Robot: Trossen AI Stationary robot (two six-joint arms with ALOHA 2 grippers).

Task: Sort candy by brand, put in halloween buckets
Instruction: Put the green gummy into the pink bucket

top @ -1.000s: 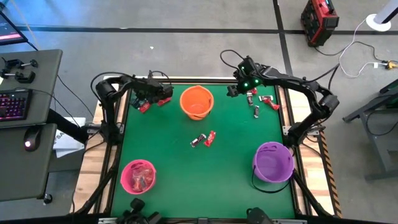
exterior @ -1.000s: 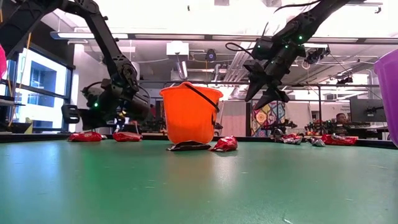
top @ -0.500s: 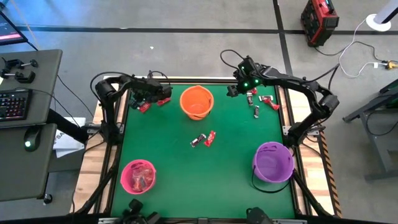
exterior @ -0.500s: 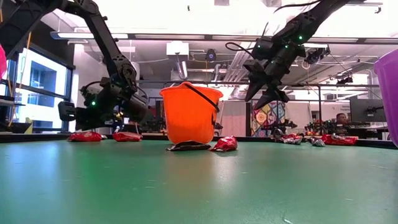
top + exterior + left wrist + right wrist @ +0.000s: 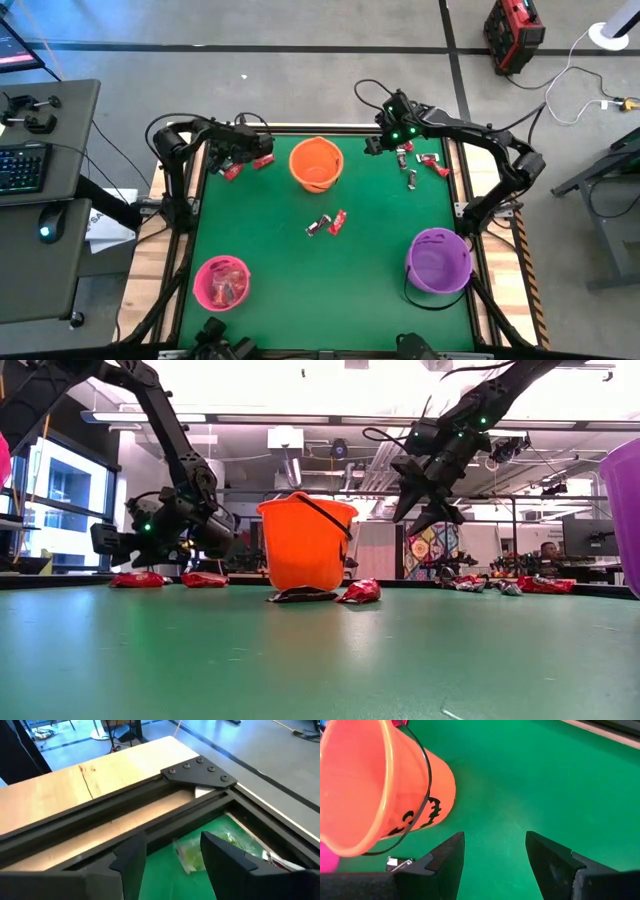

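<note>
High view: I see the left gripper (image 5: 243, 150) at the table's (image 5: 300, 260) far left corner, over two red candy pieces (image 5: 247, 165); the right gripper (image 5: 385, 140) sits right of the orange bucket (image 5: 316, 163); the pink bucket (image 5: 222, 283) holds candy, the purple bucket (image 5: 438, 260) stands near right.
Low view: two wrapped pieces (image 5: 330, 594) lie before the orange bucket.
Left wrist view: fingers (image 5: 225, 857) apart, empty.
Right wrist view: fingers (image 5: 550, 857) apart, empty.
</note>
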